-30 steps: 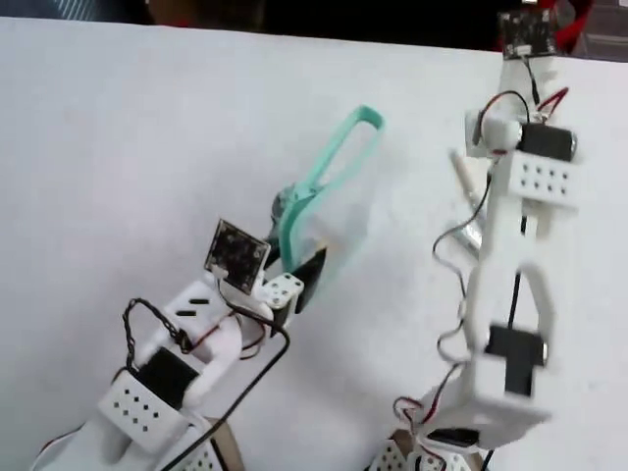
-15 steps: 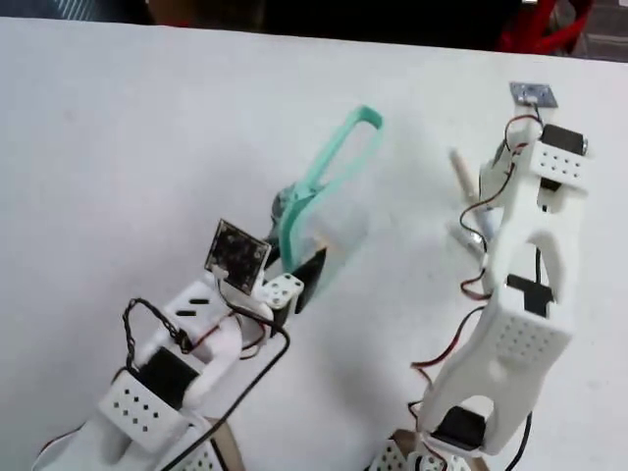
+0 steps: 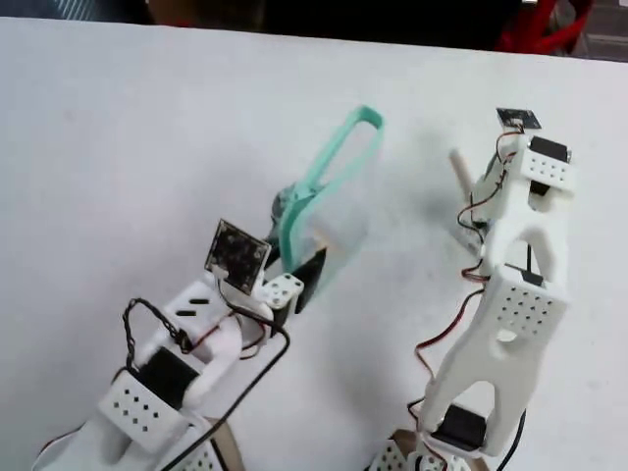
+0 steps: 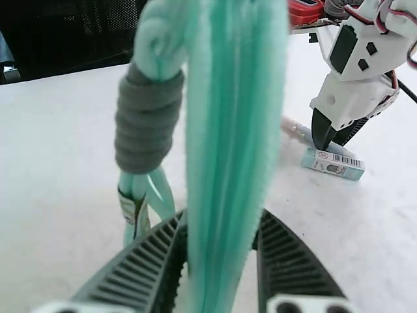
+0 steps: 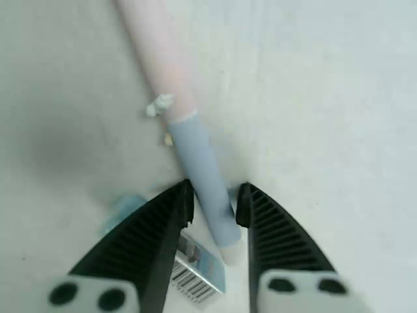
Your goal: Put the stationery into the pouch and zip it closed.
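The left arm lies low across the white table (image 3: 118,147). Its left gripper (image 4: 218,235) is clamped on the teal fabric zip edge of the translucent pouch (image 3: 339,201), which stands mid-table. At the far right, the right arm bends down, its right gripper (image 5: 215,189) pinching the grey grip of a slim, pale pen (image 5: 193,150) lying flat. A small boxed eraser (image 4: 332,164) lies just beside the pen.

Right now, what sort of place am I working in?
Most likely a robotics test bench, not a home desk: a plain white table, the white plastic left arm and right arm with exposed wires, and staged items, a mint-green fabric pouch and a pink and grey pen.
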